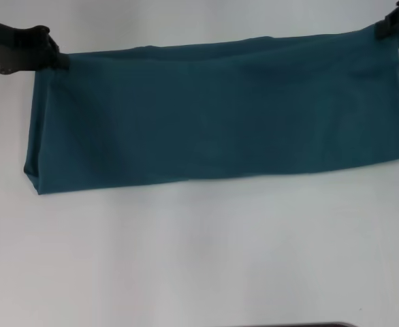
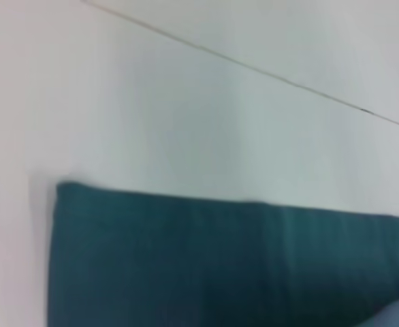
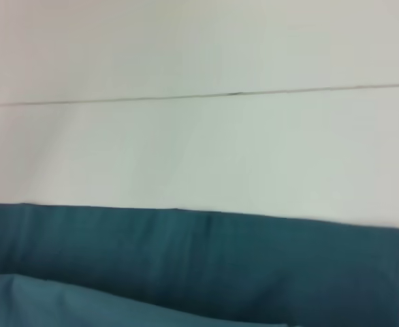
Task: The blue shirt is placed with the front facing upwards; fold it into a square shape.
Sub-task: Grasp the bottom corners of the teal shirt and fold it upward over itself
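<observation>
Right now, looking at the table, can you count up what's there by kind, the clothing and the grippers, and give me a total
Blue shirt, folded into a long band, plain side up: 1
Grippers: 2, the left gripper at the band's far left corner, the right gripper at its far right corner
White table: 1
Total: 4

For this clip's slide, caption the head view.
Left gripper and right gripper at the far corners of the blue shirt, folded into a long band.

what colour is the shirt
Plain dark teal-blue shirt; clearest in the head view.
</observation>
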You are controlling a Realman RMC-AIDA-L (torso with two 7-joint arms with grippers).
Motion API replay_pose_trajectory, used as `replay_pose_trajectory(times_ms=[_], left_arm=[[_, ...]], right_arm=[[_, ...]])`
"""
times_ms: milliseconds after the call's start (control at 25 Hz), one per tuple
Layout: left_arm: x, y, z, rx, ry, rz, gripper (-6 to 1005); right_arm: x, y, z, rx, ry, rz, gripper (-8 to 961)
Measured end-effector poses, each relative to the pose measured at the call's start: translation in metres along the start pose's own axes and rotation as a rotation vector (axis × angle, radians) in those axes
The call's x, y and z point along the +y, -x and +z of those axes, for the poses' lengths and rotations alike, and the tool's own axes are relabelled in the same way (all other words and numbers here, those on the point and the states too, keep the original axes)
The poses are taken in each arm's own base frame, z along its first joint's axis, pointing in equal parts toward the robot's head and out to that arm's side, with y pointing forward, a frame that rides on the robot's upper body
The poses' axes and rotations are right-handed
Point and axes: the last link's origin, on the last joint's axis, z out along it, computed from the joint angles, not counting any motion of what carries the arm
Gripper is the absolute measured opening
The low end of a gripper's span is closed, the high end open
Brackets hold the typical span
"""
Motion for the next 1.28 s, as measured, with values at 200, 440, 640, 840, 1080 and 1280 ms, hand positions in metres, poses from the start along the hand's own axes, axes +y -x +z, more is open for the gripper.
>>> replay_pose_trajectory(times_ms=[200,440,640,840,1080,1280], left_arm=[[0.0,-0.007,0.01,0.043,-0.043,0.003,0],[-0.003,-0.01,0.017,0.085,-0.079,0.002,0],[0.001,-0.01,0.03,0.118,-0.105,0.021,1],[0.002,-0.011,0.033,0.13,-0.116,0.024,0],[0.002,-0.011,0.033,0.13,-0.117,0.023,1],[0.001,-0.01,0.032,0.133,-0.119,0.02,0]], right_arm=[[-0.002,0.003,0.013,-0.011,-0.108,-0.007,57],[-0.001,0.007,0.021,-0.033,-0.16,-0.024,56],[0.004,0.007,0.035,-0.034,-0.182,-0.054,56],[0.011,0.012,0.047,-0.064,-0.199,-0.084,57],[0.02,0.019,0.056,-0.083,-0.248,-0.115,56],[0.026,0.021,0.065,-0.057,-0.287,-0.158,56]])
